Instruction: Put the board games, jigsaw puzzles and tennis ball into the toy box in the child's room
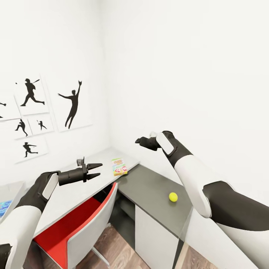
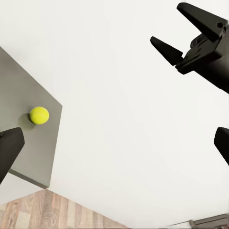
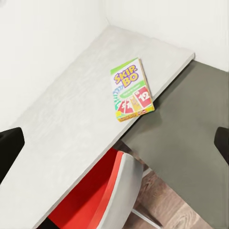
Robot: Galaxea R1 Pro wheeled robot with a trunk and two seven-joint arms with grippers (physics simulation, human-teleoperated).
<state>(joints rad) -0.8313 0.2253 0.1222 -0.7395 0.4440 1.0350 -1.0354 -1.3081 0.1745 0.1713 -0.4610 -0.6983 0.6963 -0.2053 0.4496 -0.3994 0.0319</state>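
Observation:
An orange-green Skip-Bo board game (image 1: 119, 166) (image 3: 131, 90) lies flat on the white top of the table (image 1: 71, 194), near the inner corner. The tennis ball (image 1: 173, 197) (image 2: 39, 115) rests on the table's dark grey wing, close to its back edge. My left gripper (image 1: 95, 170) (image 2: 114, 148) hovers open and empty above the white top, left of the Skip-Bo box. My right gripper (image 1: 139, 142) (image 2: 167, 24) (image 3: 114, 143) hangs open and empty in the air above the corner, higher than the box. At the far left edge shows part of the grey toy box (image 1: 11, 186) with something blue inside.
A chair with a red seat and grey shell (image 1: 82, 220) is pushed under the table below the Skip-Bo box. White walls close in behind and to the right, the left one carrying black silhouette pictures (image 1: 73, 104). Wooden floor (image 1: 119, 254) lies below.

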